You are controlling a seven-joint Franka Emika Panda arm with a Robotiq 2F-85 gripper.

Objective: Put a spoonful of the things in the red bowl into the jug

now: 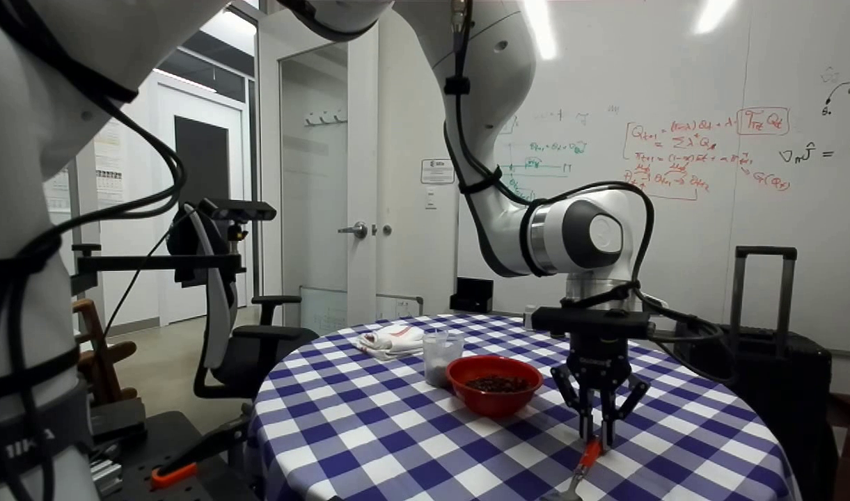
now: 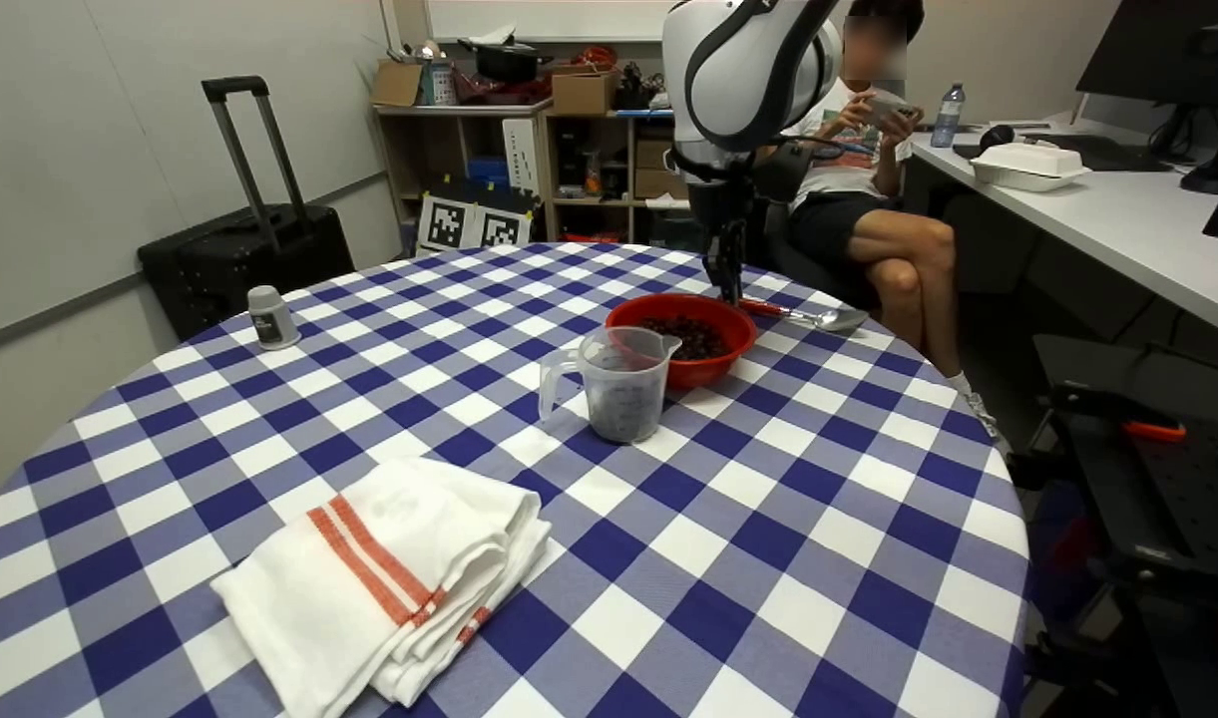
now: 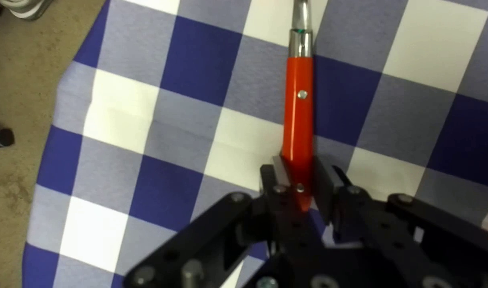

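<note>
A red bowl [image 1: 493,402] holds dark bean-like pieces [image 1: 498,384]; the bowl [image 2: 710,375] also stands mid-table in an exterior view. A clear measuring jug [image 2: 623,389] stands upright beside it, with something greyish low inside; the jug [image 1: 440,362] shows in both exterior views. A metal spoon with a red handle [image 3: 299,100] lies at the table's side, its metal head [image 2: 840,319] towards the edge. My gripper [image 1: 596,442] points down beside the bowl, its fingers closed on the end of the red handle. The wrist view shows the fingertips [image 3: 297,162] against both handle sides; the spoon's head is cut off there.
A folded white towel [image 2: 389,578] with red stripes and a small grey-white container [image 2: 271,319] rest on the checked tablecloth [image 2: 788,558]. A black suitcase [image 2: 244,254] stands behind the table. A person [image 2: 858,170] sits near the arm.
</note>
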